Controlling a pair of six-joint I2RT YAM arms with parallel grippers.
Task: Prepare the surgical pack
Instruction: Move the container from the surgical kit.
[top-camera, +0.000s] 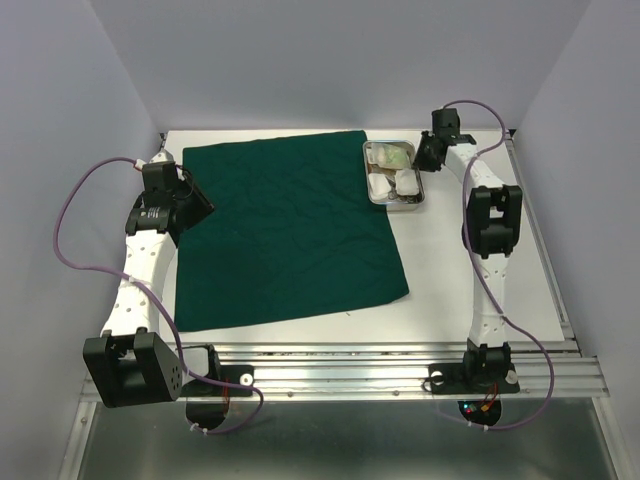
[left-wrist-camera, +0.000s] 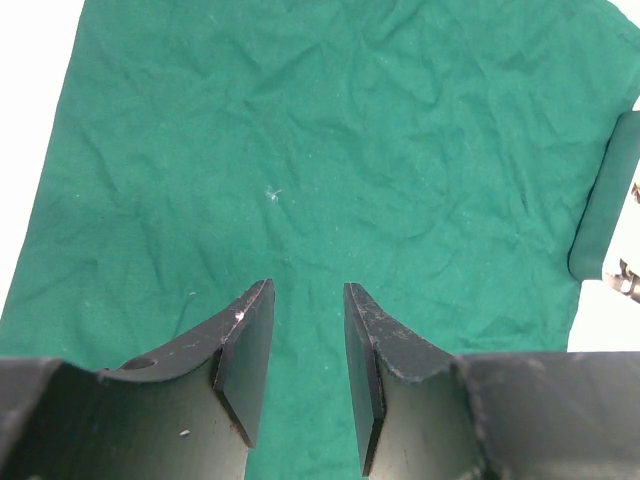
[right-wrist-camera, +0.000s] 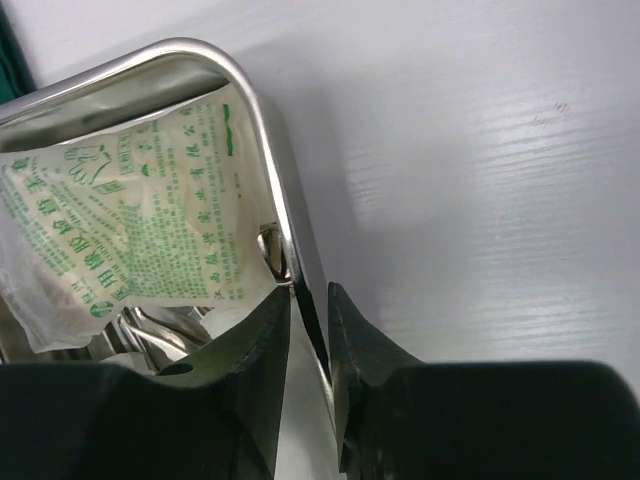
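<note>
One tray (right-wrist-camera: 268, 160), long axis near-to-far; right end effector (right-wrist-camera: 310, 300) narrow astride its rim, left end effector (left-wrist-camera: 307, 290) half-open.

The jaws straddle the right-hand wall of the steel tray (right-wrist-camera: 195, 50) at 6 o'clock, close against it; whether they touch it is unclear. Inside the tray, a green-printed sealed packet (right-wrist-camera: 150, 220) lies toward 9 o'clock. White worktop (right-wrist-camera: 480, 180) fills 3 o'clock.

Plain pale walls (top-camera: 330, 60) close in on three sides of a white tabletop (top-camera: 440, 320), evenly lit, with an aluminium rail (top-camera: 350, 375) running along its near edge.
</note>
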